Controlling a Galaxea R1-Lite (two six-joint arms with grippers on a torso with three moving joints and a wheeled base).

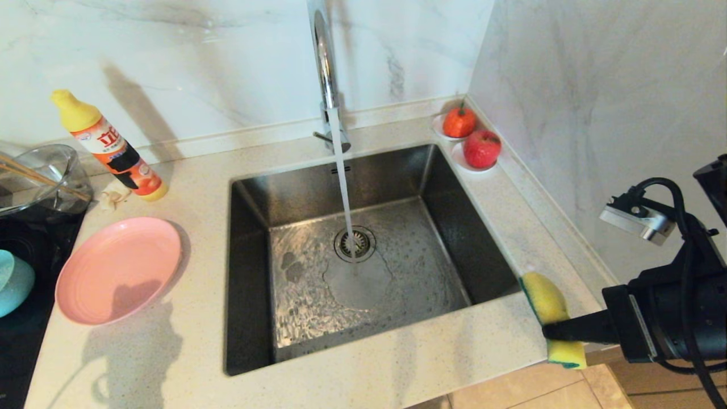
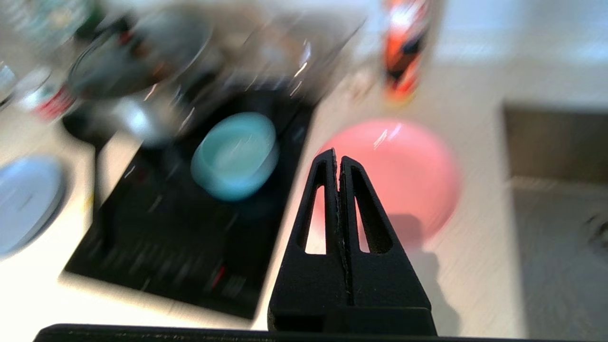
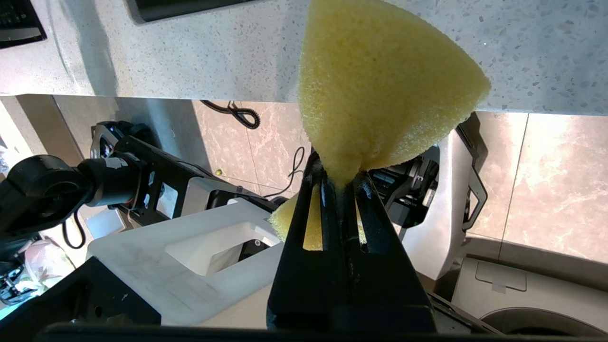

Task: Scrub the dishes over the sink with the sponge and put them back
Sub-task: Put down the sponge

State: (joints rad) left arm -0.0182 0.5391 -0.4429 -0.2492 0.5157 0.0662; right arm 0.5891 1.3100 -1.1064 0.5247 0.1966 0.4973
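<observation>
The pink plate (image 1: pixel 118 270) lies on the counter left of the sink (image 1: pixel 318 187). The teal bowl (image 1: pixel 14 282) sits on the black cooktop at the far left. Water runs from the tap (image 1: pixel 326 74) onto the drain. My right gripper (image 1: pixel 548 331) is shut on the middle of the yellow sponge (image 1: pixel 548 301), held over the counter's front right corner beside the sink; the right wrist view shows the sponge (image 3: pixel 380 90) pinched between the fingers (image 3: pixel 339 175). My left gripper (image 2: pixel 337 159) is shut and empty, above the counter with the plate (image 2: pixel 408 166) and bowl (image 2: pixel 235 154) ahead; it is outside the head view.
A detergent bottle (image 1: pixel 108 147) and a clear glass bowl (image 1: pixel 40 176) stand behind the plate. Two red fruits on saucers (image 1: pixel 481 149) sit in the back right corner. A marble wall (image 1: pixel 568 113) bounds the right side. A grey-blue plate (image 2: pixel 23 204) lies beyond the cooktop (image 2: pixel 166 228).
</observation>
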